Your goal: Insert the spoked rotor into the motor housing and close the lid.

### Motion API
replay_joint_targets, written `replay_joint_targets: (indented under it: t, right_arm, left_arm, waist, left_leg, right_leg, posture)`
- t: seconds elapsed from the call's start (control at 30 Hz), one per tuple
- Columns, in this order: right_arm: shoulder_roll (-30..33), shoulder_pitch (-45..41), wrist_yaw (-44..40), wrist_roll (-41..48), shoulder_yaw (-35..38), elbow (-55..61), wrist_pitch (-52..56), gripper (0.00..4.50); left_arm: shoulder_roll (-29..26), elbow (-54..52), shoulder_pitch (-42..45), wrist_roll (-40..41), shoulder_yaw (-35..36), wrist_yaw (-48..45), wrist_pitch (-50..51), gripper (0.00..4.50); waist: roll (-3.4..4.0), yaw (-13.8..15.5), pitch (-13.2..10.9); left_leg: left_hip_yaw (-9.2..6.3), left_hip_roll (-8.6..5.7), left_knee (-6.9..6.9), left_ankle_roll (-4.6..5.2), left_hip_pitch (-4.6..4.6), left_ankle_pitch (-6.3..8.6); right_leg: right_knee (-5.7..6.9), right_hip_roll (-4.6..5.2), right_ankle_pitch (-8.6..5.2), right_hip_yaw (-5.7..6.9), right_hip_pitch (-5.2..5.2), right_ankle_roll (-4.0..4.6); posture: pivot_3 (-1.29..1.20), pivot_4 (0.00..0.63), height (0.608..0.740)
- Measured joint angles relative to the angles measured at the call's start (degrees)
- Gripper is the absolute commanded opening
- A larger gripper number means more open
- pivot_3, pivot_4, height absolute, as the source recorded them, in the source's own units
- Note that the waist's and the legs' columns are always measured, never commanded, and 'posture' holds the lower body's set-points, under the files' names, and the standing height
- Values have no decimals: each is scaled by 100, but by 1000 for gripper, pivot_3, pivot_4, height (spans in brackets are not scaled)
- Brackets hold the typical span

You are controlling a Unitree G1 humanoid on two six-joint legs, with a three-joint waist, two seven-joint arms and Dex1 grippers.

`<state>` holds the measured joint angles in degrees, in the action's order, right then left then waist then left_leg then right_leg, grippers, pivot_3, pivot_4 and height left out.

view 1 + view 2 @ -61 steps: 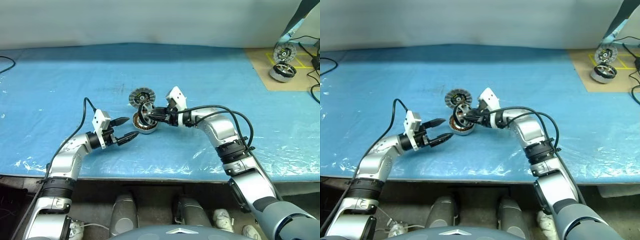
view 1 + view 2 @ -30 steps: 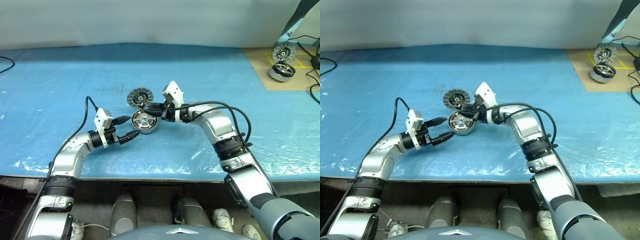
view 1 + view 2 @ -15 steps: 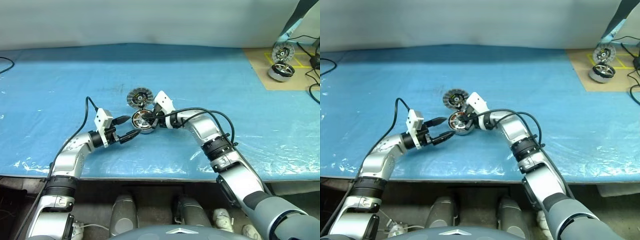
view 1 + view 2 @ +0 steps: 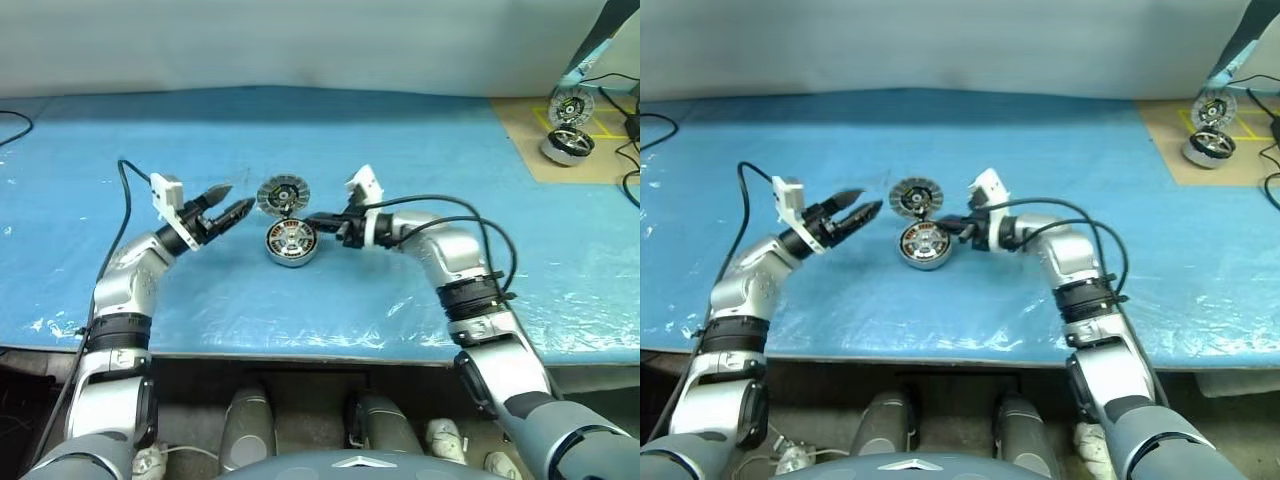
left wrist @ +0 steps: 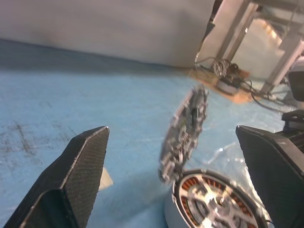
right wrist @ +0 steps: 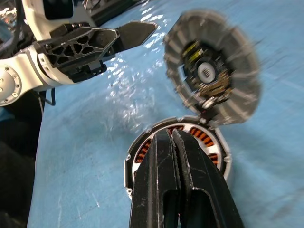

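- Blue sheeting covers the table [image 4: 420,140]
- motor housing [image 4: 291,242] sits mid-table with the spoked rotor [image 5: 213,204] seated inside its copper windings
- lid [image 4: 281,195] stands tilted up at the housing's far edge
- left gripper [image 4: 230,202] hovers beside it, fingers spread wide, empty
- right gripper [image 4: 318,219] fully closed, empty, beside the housing

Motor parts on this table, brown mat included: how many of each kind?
Motor housings: 2, near housing and far housing
Ribbed lids: 2, near lid and far lid
Spoked rotor: 1 discernible, seated in the near housing
Total: 5
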<state>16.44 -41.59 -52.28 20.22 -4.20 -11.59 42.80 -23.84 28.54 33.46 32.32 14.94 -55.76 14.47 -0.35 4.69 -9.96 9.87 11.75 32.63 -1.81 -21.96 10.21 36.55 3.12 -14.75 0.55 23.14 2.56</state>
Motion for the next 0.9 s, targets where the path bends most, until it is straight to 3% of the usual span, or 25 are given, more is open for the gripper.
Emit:
replay_joint_targets:
  t: [0.13, 0.3, 0.47, 0.67, 0.9]
  right_arm:
    - [402, 393, 147, 156, 214, 690, 391, 0]
    - [657, 1043, 488, 261, 339, 1297, 816, 0]
    - [656, 1178, 837, 279, 401, 1503, 976, 0]
    - [796, 1313, 898, 248, 331, 1496, 981, 0]
    - [1043, 1468, 969, 312, 371, 1852, 1024, 0]
  left_arm:
    - [-33, 1279, 953, -76, 170, 136, -148, 3596]
    - [30, 3108, 2236, -153, 556, 356, -544, 1779]
    - [434, 4138, 3034, -469, 530, 427, -759, 35]
    - [797, 4618, 3425, -805, 425, 115, -408, 35]
    - [899, 4659, 3584, -1570, -220, -1274, 27, 35]
  waist:
    - [-2, 87, -1]
    - [-11, 132, -6]
    - [-15, 136, -9]
    - [-19, 115, -12]
    - [-20, 160, -12]
  left_leg:
    - [-2, -7, -3, -1, -2, 0]
    - [-9, -22, -6, -2, -12, 0]
    - [-18, -30, -12, -3, -15, -1]
    - [-23, -35, -27, -4, -17, -1]
    - [-53, -41, -37, -3, -37, -2]
  right_leg:
    - [-4, -1, 4, 1, -1, -7]
    - [-21, 2, 10, 5, -1, -18]
    - [-29, 5, 14, 8, -3, -24]
    - [-47, 4, 15, 9, -3, -26]
    - [-85, 11, 20, 40, -21, -35]
  posture:
    - [0, 150, 740]
    - [0, 150, 740]
    - [0, 150, 740]
    - [0, 150, 740]
    - [0, 150, 740]
